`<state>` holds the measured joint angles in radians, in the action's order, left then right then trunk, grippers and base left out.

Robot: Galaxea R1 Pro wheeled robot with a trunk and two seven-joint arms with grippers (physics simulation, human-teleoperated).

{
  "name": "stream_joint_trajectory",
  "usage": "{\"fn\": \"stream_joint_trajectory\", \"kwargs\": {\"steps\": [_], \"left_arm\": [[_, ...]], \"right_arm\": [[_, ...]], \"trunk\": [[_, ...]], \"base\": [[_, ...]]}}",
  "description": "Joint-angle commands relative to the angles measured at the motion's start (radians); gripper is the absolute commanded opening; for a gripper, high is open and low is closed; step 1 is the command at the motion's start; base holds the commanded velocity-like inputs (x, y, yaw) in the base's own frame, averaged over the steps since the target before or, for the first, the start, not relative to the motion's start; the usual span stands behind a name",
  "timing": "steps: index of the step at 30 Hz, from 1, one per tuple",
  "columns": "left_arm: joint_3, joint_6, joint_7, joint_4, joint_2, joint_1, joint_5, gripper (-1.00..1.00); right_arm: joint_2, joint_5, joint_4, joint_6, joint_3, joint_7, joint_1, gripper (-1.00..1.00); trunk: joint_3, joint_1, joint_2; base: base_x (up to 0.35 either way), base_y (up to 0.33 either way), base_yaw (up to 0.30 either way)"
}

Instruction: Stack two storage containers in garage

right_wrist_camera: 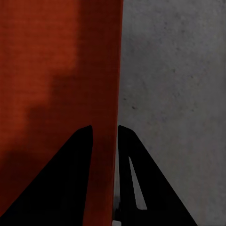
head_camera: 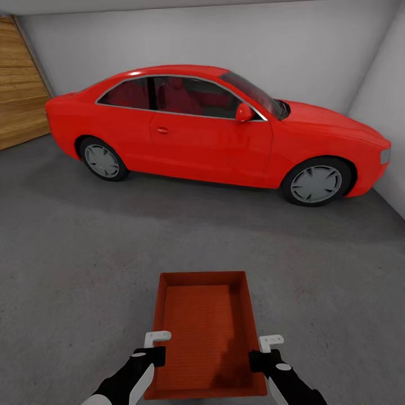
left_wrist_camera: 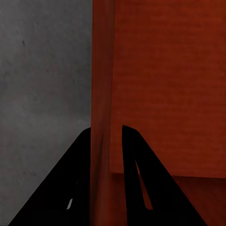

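Note:
I am in the garage, and the living room is out of view. One orange-red storage container (head_camera: 202,332) with a ribbed bottom sits open-topped low in front of me, over the grey concrete floor (head_camera: 84,253). My left gripper (head_camera: 157,349) is shut on its left wall and my right gripper (head_camera: 261,351) on its right wall. In the left wrist view the fingers of the left gripper (left_wrist_camera: 107,136) straddle the container (left_wrist_camera: 160,84) wall. The right wrist view shows the right gripper (right_wrist_camera: 104,134) pinching the container (right_wrist_camera: 56,70) wall the same way. I cannot tell whether the container touches the floor.
A red two-door car (head_camera: 214,129) stands side-on across the far half of the room. A wooden plank door (head_camera: 19,84) is at the far left, and white walls (head_camera: 225,34) close the back and right. Open concrete lies between me and the car.

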<state>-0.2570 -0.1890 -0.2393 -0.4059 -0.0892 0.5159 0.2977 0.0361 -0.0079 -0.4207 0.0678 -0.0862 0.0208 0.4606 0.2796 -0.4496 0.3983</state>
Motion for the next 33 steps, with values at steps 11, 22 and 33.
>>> {"fn": "stream_joint_trajectory", "kwargs": {"steps": [11,22,33], "left_arm": [[0.012,-0.007,-0.012,-0.046,-0.079,0.000,-0.022,-1.00],[0.012,-0.007,-0.012,-0.045,-0.081,0.000,-0.023,-1.00],[0.012,-0.007,-0.012,-0.045,-0.081,0.001,-0.023,-1.00]], "right_arm": [[0.054,0.002,0.002,0.008,0.003,0.001,0.000,-1.00],[0.054,0.002,0.001,0.012,0.003,0.001,0.000,-1.00],[0.054,0.002,0.002,0.011,0.003,0.001,0.000,-1.00]], "trunk": [[0.002,0.000,0.002],[0.017,0.000,0.002],[0.035,0.000,0.002]], "base": [[0.000,0.000,0.000],[0.000,0.000,0.000],[0.000,0.000,0.000]]}}
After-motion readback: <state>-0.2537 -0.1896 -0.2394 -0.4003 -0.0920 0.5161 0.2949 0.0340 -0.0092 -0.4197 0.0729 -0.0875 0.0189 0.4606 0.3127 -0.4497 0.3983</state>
